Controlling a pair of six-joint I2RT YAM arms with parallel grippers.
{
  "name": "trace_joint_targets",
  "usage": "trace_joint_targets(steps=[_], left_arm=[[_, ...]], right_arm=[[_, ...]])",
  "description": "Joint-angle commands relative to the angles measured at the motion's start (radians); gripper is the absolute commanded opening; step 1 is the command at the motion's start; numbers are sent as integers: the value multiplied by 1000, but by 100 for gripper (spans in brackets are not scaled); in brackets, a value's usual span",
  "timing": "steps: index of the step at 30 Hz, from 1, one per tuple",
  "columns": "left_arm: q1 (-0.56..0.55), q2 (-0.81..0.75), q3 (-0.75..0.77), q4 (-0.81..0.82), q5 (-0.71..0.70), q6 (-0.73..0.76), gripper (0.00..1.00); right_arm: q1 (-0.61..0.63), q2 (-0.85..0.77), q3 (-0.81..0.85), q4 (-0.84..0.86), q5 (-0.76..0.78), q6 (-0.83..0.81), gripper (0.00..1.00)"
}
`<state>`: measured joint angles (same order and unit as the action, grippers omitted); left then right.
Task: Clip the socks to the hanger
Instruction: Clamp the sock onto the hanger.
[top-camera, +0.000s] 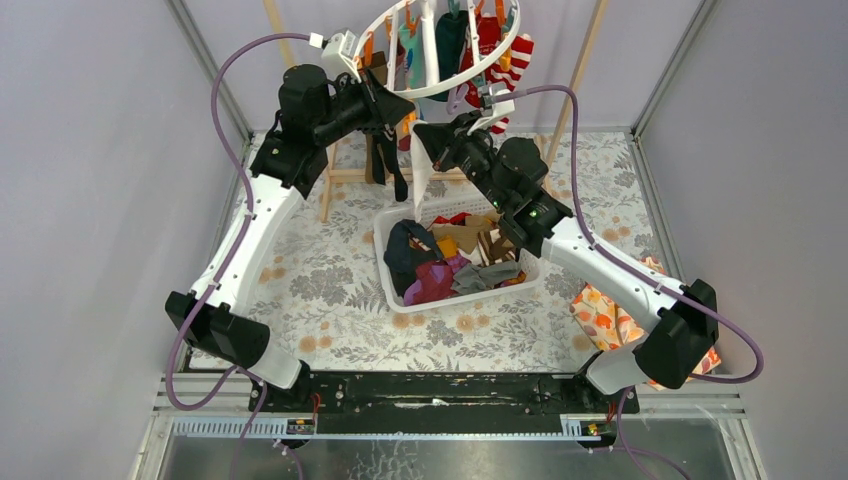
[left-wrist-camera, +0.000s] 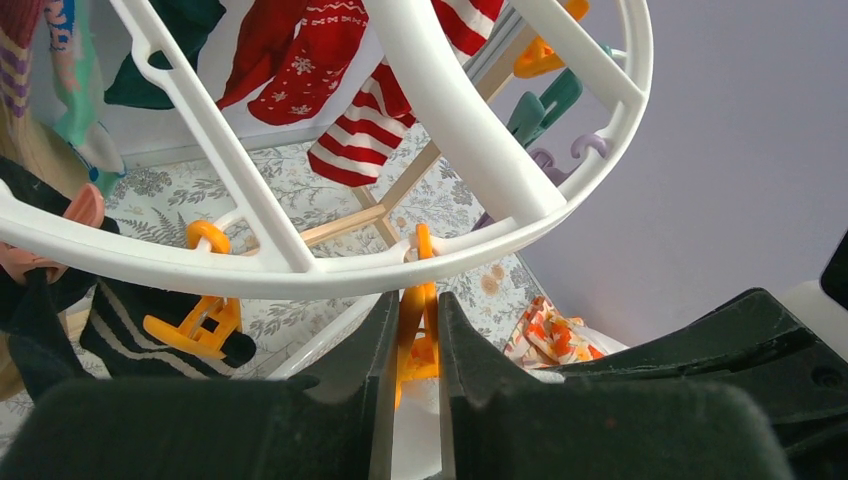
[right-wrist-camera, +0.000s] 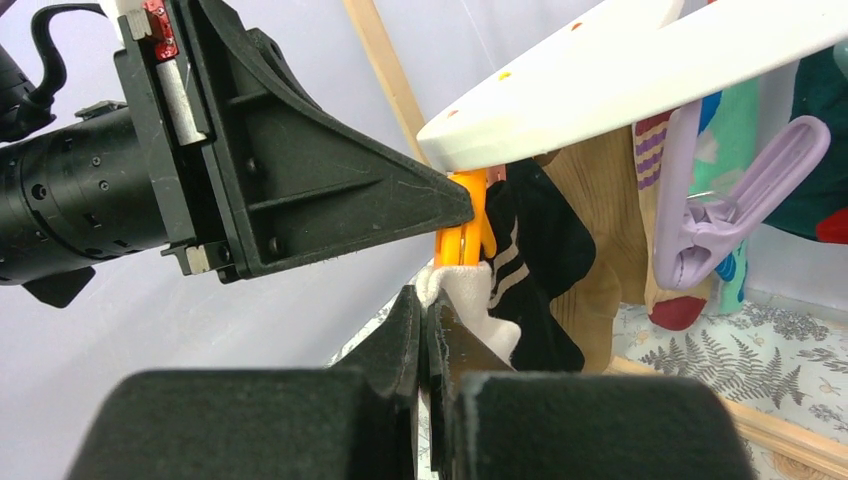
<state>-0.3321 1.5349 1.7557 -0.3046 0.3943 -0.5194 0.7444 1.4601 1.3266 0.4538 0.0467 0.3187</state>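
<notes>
one white sock (right-wrist-camera: 470, 290) is the item in hand. its upper edge is pinched between the pressed-together fingers of the right gripper (right-wrist-camera: 428, 318) and lifted to the lower end of an orange clip (right-wrist-camera: 462, 228). it is touching the clip or just inside its mouth; the right wrist view does not settle which. in the top view the rest of the sock hangs straight down, so its long axis is vertical, in line with the clip above it. the clip dangles from the near rim of the hanger (left-wrist-camera: 300, 270). the left gripper (left-wrist-camera: 412, 345) closes on it from the side, jaws pinching its upper handles; whether the clip's mouth is spread cannot be told. the deciding relation is thus vertical: sock edge directly below the clip, right arm feeding upward, left arm nearer the clip and governing its bite. the likely next move is to seat the sock edge deeper before the left jaws release. around these, a black-and-white striped sock (right-wrist-camera: 530, 270), a lilac clip (right-wrist-camera: 730, 190) and a red-and-white striped sock (left-wrist-camera: 360, 140) hang from the ring. further socks lie in the white basket (top-camera: 455, 302) below. no brand, label or readable writing shows.
</notes>
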Motion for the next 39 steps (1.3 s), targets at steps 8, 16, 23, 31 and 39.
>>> trace_joint_targets(steps=[8, 16, 23, 31, 39], left_arm=[[-12, -18, 19, -29, -37, 35, 4], [-11, -20, 26, -35, -41, 38, 28], [-11, -27, 34, -49, -67, 51, 44], [-12, -34, 48, -65, -83, 62, 71], [-7, -80, 6, -100, -84, 115, 95]], right_arm=[[8, -13, 59, 63, 40, -32, 0], [10, 7, 81, 56, 26, -29, 0], [10, 3, 76, 56, 23, -27, 0], [9, -14, 69, 33, 17, -38, 0], [9, -55, 12, -8, -36, -33, 52]])
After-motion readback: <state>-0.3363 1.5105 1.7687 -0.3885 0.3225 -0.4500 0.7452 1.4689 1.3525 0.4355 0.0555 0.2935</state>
